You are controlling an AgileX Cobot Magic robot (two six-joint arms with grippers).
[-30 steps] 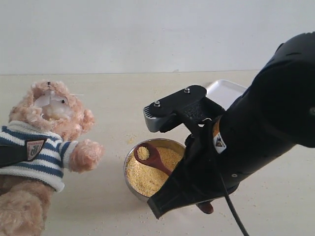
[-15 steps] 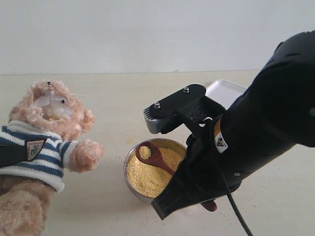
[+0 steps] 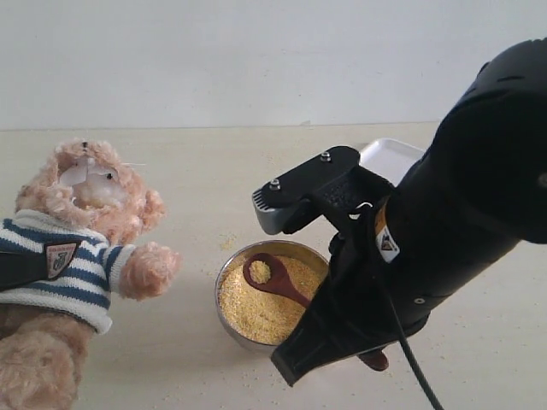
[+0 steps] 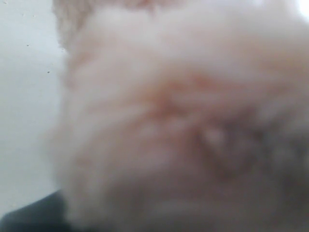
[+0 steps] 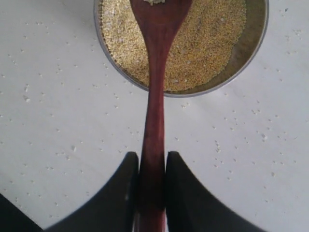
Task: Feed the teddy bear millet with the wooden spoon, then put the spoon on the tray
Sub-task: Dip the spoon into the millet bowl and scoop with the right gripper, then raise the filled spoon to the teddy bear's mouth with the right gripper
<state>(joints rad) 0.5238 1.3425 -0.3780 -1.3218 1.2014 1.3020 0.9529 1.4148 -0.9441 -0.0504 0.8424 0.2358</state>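
The right end effector is clenched on the handle of the wooden spoon, one finger pressed to each side of the slim shaft near its end. The spoon's long axis runs from the gripped end at the near right, up and leftward to its oval bowl, which hangs over the millet in the round steel bowl. A small clump of grains sits in the spoon. Loose grains are scattered on the table around the steel bowl.

The teddy bear sits at the left of the scene, well apart from the spoon. Its white muzzle lies left of and farther back than the spoon's tip, so the spoon already points roughly that way. By my reading, the coming move is a leftward carry along that axis, kept level so the grains stay in.

The tray lies at the far right, partly hidden behind the right arm.

The left wrist view shows only blurred pink fur pressed close, so I cannot tell whether the left end effector is clenched or released.
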